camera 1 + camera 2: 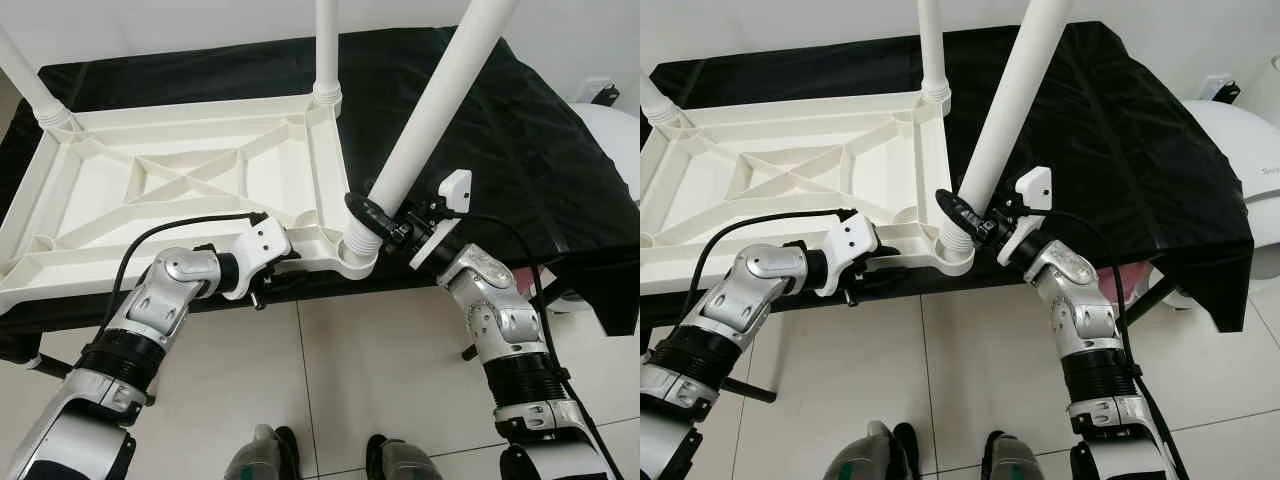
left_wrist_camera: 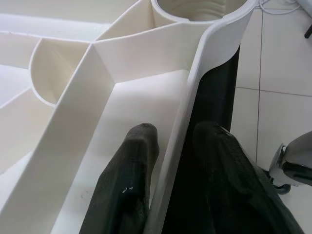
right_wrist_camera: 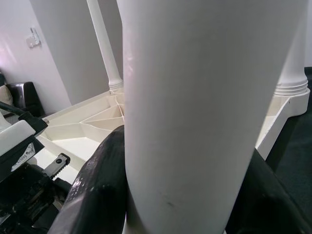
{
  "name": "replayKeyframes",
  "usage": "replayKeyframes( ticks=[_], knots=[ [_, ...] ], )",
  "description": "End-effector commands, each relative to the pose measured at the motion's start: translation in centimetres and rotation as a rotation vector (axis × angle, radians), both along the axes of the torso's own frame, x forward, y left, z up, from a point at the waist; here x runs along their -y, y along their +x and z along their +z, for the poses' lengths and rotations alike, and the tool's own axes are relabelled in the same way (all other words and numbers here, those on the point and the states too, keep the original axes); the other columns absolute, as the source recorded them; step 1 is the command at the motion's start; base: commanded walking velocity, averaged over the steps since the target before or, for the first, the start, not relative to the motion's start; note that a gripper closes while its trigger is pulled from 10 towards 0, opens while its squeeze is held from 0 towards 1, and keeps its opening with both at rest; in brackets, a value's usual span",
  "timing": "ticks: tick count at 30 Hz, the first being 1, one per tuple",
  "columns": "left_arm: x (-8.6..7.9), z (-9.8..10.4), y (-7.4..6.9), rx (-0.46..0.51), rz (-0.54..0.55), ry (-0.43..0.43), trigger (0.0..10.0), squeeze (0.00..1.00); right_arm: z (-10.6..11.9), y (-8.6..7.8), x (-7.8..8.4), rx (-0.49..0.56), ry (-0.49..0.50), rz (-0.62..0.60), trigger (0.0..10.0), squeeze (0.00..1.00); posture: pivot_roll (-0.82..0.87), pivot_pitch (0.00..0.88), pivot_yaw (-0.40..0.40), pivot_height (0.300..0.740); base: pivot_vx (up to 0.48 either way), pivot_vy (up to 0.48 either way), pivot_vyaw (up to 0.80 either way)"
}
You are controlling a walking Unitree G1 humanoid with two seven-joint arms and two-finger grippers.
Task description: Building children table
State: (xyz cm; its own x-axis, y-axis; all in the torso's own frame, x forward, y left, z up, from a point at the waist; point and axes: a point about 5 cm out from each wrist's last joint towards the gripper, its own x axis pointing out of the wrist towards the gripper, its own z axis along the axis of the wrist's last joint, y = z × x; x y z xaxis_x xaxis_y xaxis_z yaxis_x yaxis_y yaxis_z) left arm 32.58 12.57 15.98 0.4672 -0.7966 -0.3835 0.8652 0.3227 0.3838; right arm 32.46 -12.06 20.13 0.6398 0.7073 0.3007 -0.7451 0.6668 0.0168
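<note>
A white plastic tabletop (image 1: 180,180) lies upside down on a black-draped table. Upright legs stand in its far left corner (image 1: 30,85) and far right corner (image 1: 326,50). A third leg (image 1: 430,110) leans to the right, its ribbed end in the near right corner socket (image 1: 358,250). My right gripper (image 1: 375,215) is shut on this leg just above the socket, and the black fingers (image 3: 97,195) hug it in the right wrist view. My left gripper (image 1: 272,277) is open around the tabletop's near rim, one finger (image 2: 129,185) inside the rim (image 2: 190,112) and one outside.
The black cloth (image 1: 500,130) hangs over the table's right end. A white rounded appliance (image 1: 615,140) stands to the right. The near left corner socket (image 1: 40,243) holds no leg. My feet (image 1: 265,455) stand on the tiled floor close to the table's front edge.
</note>
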Motion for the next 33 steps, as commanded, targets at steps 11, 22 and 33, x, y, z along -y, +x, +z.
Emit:
replayKeyframes(
  ticks=[11, 22, 33],
  knots=[
    [1.8, 1.2, -1.0, -0.027, -0.193, 0.065, 10.0, 0.0, 0.4, 0.1, -0.1, 0.029, -0.002, -0.004, 10.0, 0.0, -0.13, 0.177, 0.09, 0.74, 0.0, 0.0, 0.0],
    [2.0, 1.5, -1.1, -0.035, -0.198, 0.038, 0.0, 0.0, 0.0, 0.0, -0.5, 0.028, -0.011, 0.006, 10.0, 0.0, -0.12, 0.178, 0.085, 0.74, 0.0, 0.0, 0.0],
    [1.8, 1.7, -1.0, -0.027, -0.17, 0.049, 10.0, 0.0, -0.2, -0.1, -2.0, 0.037, -0.06, 0.087, 10.0, 0.0, -0.11, 0.18, 0.076, 0.74, 0.0, 0.0, 0.0]
  ],
)
